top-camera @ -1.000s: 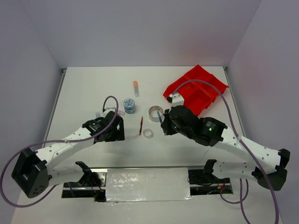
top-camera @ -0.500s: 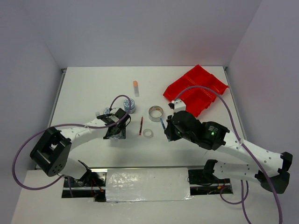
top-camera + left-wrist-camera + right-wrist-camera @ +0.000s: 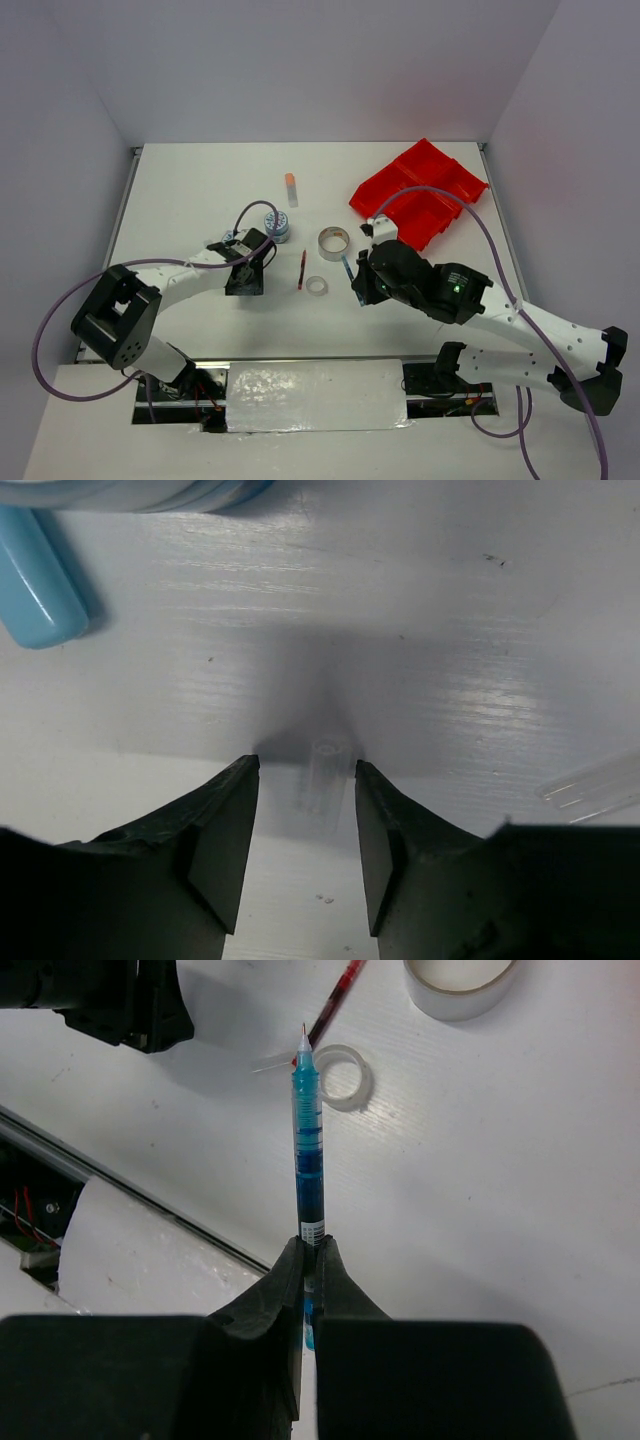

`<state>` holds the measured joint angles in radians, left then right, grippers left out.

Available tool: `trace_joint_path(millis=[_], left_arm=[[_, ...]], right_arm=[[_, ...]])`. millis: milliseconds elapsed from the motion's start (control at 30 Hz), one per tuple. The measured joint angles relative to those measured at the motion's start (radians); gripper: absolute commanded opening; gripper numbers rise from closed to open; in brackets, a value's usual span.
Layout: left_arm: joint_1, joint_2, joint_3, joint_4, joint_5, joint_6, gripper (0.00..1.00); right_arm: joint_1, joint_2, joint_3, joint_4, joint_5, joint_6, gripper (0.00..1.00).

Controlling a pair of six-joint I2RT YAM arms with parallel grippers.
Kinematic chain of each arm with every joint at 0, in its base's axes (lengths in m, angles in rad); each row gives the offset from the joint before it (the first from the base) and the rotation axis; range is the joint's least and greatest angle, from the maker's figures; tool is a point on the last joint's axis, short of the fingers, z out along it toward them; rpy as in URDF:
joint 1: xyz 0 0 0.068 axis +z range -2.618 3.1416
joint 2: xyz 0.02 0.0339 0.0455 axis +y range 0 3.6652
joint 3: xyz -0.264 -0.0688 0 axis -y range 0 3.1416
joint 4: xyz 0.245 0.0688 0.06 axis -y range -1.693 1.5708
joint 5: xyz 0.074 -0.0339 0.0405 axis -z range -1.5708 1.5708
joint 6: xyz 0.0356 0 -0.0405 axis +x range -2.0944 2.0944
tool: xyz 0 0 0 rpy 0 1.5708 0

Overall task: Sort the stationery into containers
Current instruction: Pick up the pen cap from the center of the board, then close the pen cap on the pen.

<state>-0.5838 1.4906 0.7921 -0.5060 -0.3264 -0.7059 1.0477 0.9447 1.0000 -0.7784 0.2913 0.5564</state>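
Left wrist view has the left gripper (image 3: 305, 768) down at the tabletop (image 3: 450, 630), jaws parted around a small clear tube (image 3: 325, 778) lying flat, with a gap showing on one side of it. On the right wrist view, the right gripper (image 3: 310, 1250) is clamped tight on a blue pen (image 3: 308, 1150), tip pointing out over the small clear tape ring (image 3: 340, 1077) and a red pen (image 3: 335, 1000). From above, the red tray (image 3: 430, 165) sits at the far right corner, well apart from the round tub (image 3: 279, 228).

the tray (image 3: 425, 160) is red, one pen (image 3: 307, 1150) blue, the tub lid (image 3: 277, 223) blue-white patterned
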Motion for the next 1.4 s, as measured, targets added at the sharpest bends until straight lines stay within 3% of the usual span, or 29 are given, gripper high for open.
trace_joint_path(millis=[167,300,400,767,933,1200,1400], left_arm=[[0.001,0.0,-0.007,0.018,0.021,0.0,0.43],[0.005,0.0,-0.013,0.038,0.04,-0.004,0.14],[0.005,0.0,-0.018,0.055,0.048,-0.001,0.03],[0.008,-0.066,-0.07,0.08,0.074,-0.013,0.0],[0.008,-0.191,-0.075,0.01,0.093,-0.036,0.0],[0.007,-0.483,0.058,-0.043,0.126,-0.063,0.0],[0.004,-0.579,0.166,-0.071,0.153,-0.085,0.0]], right_arm=[[0.002,0.0,0.0,0.0,0.0,0.0,0.0],[0.005,0.0,0.0,0.005,-0.011,-0.001,0.0],[0.008,-0.008,-0.003,0.014,-0.023,-0.005,0.0],[0.01,-0.075,-0.045,0.059,-0.066,-0.026,0.0],[0.01,-0.074,-0.089,0.115,-0.087,-0.035,0.0],[0.015,-0.096,-0.248,0.347,-0.157,-0.023,0.0],[0.041,-0.111,-0.312,0.501,-0.187,0.001,0.0]])
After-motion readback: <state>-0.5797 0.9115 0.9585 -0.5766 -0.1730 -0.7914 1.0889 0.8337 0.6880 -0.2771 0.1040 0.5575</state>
